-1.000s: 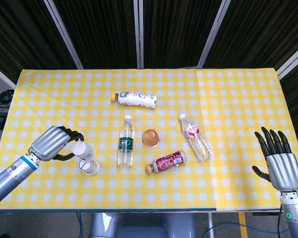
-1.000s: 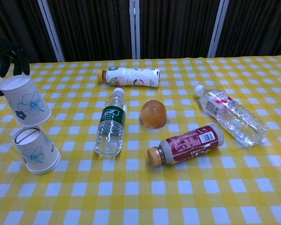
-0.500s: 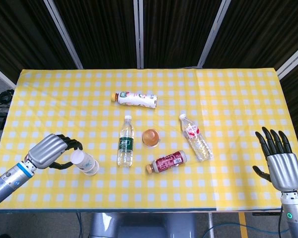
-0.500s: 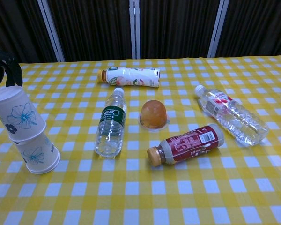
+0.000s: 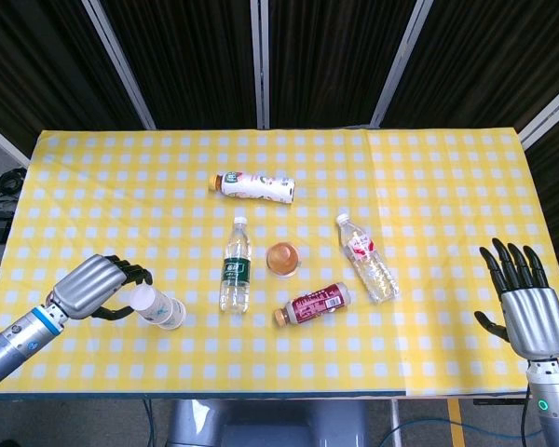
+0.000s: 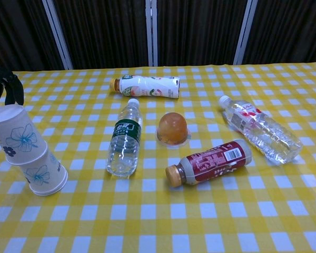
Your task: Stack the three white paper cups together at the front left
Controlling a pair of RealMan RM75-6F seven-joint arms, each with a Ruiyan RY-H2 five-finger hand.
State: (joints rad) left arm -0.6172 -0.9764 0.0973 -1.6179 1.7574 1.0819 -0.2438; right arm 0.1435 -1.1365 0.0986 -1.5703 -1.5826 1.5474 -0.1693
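Lower than a second ago, the upside-down upper paper cup (image 5: pixel 147 300) is now sitting down over the cup beneath it rather than hanging above it, and the left hand (image 5: pixel 91 287) has dropped with it.

From the head camera, that hand is curling its dark fingers (image 5: pixel 130 272) round the upper cup at the table's front left, and the stack (image 5: pixel 158 307) is leaning toward the hand. Across the yellow checked cloth (image 5: pixel 429 177), the right hand (image 5: pixel 522 298) is hovering near the front right corner, fingers spread and holding nothing. Four bottles, among them the green-label bottle (image 5: pixel 234 275), and an orange jelly cup (image 5: pixel 282 258) are lying in the middle, well apart from the stack.

From the chest camera, the floral upper cup (image 6: pixel 17 134) is nesting tilted on the lower cup (image 6: pixel 42 174), with only dark fingertips (image 6: pixel 5 84) showing above it. Whether a third cup is already nested inside, I cannot tell.

Judging by this, the nesting step is finishing; next, the hand needs to press the stack straight, then let go without tipping it.
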